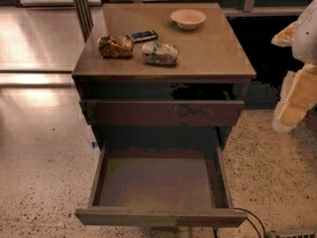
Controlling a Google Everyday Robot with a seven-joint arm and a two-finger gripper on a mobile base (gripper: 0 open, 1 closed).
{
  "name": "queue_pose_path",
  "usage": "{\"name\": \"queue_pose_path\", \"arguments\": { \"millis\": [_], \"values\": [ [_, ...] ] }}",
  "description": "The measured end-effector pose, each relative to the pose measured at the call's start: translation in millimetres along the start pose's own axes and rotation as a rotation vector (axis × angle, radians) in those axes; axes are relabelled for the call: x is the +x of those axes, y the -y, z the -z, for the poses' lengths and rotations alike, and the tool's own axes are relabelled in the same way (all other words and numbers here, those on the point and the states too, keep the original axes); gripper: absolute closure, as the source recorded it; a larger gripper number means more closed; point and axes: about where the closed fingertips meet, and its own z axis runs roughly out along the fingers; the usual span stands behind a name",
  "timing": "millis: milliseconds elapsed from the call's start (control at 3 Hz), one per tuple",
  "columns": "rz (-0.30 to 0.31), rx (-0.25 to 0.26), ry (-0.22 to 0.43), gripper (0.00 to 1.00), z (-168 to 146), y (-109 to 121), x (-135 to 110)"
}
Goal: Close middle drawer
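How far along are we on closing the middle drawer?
Nothing is done yet: the middle drawer is pulled far out, floor exposed. In hand: the gripper sits at the right edge, apart from the drawer. Left: reach its front and push it in.

Dark-brown middle drawer (158, 182) with olive-brown inner floor; tan cabinet top (213, 53); cream bowl (188, 19); speckled beige terrazzo (39, 172); cream-white gripper (293, 103), right of cabinet top.
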Motion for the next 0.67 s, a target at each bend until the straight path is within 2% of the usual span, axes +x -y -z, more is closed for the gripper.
{"name": "queue_pose_path", "arguments": {
  "millis": [333, 667],
  "values": [
    [0.0, 0.0, 0.0, 0.0, 0.0, 0.0, 0.0],
    [-0.006, 0.023, 0.005, 0.0, -2.1, -2.2, 1.5]
  ]
}}
